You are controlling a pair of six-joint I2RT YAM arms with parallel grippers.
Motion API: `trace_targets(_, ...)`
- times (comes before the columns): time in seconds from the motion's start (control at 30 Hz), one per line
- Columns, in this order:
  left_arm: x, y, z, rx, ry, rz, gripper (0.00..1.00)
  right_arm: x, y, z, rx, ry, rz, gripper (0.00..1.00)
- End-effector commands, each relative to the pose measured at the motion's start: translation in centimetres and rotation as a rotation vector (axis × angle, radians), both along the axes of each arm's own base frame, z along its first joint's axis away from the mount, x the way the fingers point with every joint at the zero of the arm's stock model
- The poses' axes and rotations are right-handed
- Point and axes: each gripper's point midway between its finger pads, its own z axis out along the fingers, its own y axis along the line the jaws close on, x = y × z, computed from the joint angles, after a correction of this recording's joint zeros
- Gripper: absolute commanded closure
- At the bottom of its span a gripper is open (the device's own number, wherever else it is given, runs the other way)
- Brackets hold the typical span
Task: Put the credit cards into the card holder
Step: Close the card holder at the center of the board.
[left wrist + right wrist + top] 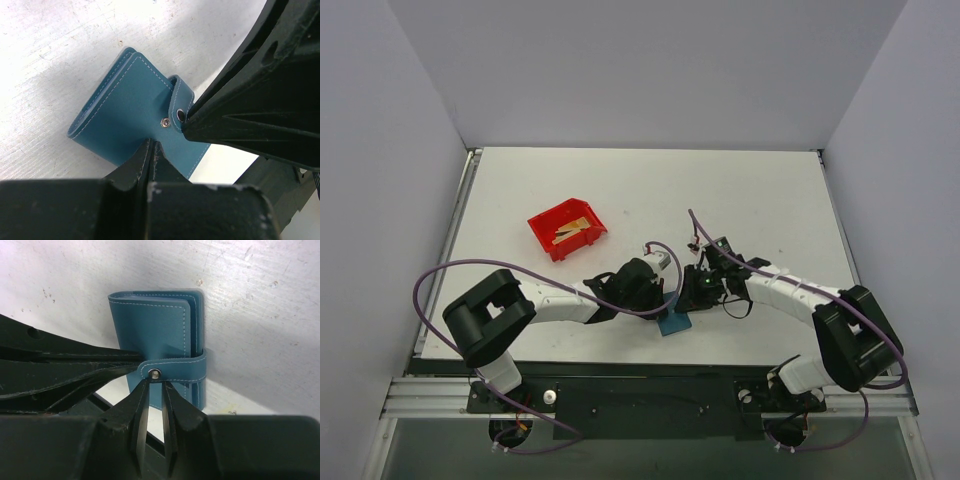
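Note:
The teal card holder (pixel 674 323) lies folded near the table's front edge. It also shows in the left wrist view (pixel 125 105) and the right wrist view (pixel 155 330). My left gripper (pixel 665 300) is shut, its tips (pixel 151 144) resting on the holder's cover just below the snap stud. My right gripper (pixel 688 298) is open a narrow gap, its tips (pixel 156 382) at the end of the snap tab (pixel 175 366). The tab looks lifted off its stud in the left wrist view. Gold-tan credit cards (pixel 570 231) lie in the red bin.
The red plastic bin (pixel 545 218) stands at the middle left of the table, apart from both arms. The table's front edge and the black rail (pixel 640 395) lie just below the card holder. Grey walls close in the table at the back and both sides.

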Motion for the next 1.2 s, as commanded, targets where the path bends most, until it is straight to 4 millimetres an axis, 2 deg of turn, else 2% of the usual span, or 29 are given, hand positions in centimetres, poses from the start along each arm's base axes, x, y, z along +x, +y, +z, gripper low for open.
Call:
trace_targets(0.0,-0.5,0.7,-1.2,0.058,0.02,-0.01,1.0,1.1,1.2,1.1,0.026,-0.03,0.011,0.87)
trace_targets(0.47,-0.6,0.6,-1.3,0.057,0.025,-0.01,1.0,1.8,0.8,1.1,0.003,-0.053,-0.021,0.86)
trace_targets(0.77,-0.6,0.7,-1.3,0.058,0.025,-0.011,1.0,2.3,0.9,2.0,0.016,-0.091,-0.028,0.85)
trace_targets(1.17,-0.6,0.6,-1.2,0.056,0.026,-0.013,1.0,2.7,1.2,2.2,0.031,-0.097,-0.043,0.85)
